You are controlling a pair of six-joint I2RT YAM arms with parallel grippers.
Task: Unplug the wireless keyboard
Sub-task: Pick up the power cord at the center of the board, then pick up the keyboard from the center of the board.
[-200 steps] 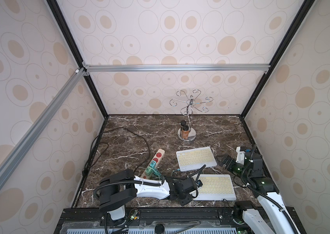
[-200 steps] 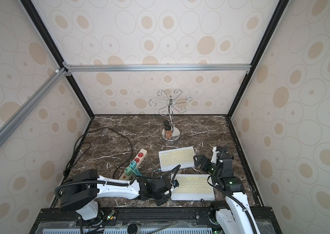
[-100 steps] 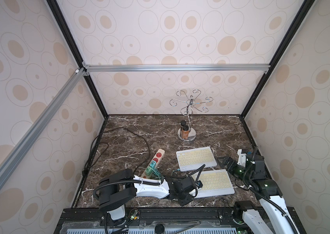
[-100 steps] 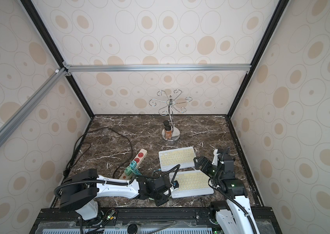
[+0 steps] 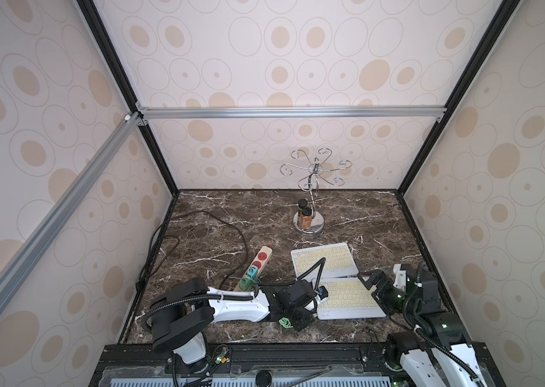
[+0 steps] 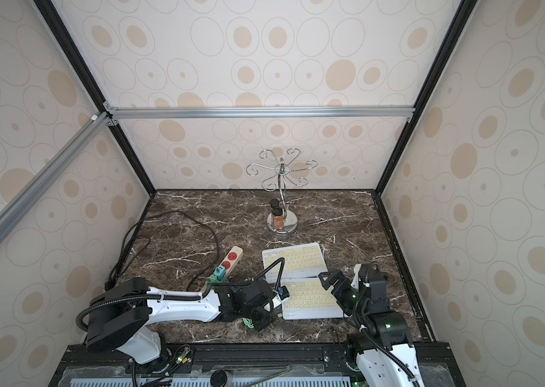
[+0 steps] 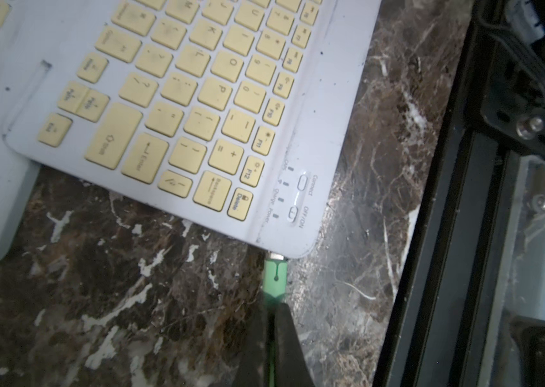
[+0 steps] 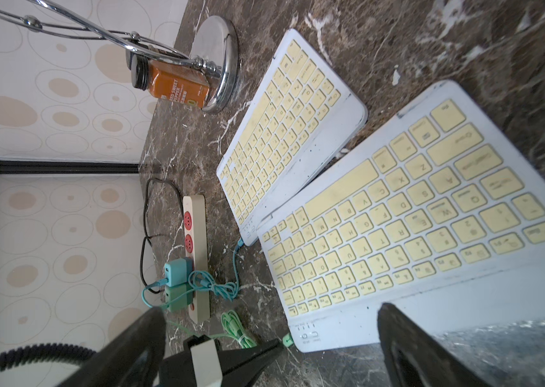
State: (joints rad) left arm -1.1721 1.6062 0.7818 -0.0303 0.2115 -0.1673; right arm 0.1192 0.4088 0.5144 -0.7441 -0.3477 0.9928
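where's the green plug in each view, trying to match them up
Top view: not made out, too small; the near keyboard marks the spot.
Top view: same, lost at a corner of the near keyboard.
Left wrist: plug in the near keyboard's OFF/ON corner, left gripper shut on its rear end.
Right wrist: plug at that same corner.
Shared landmark: the near keyboard.
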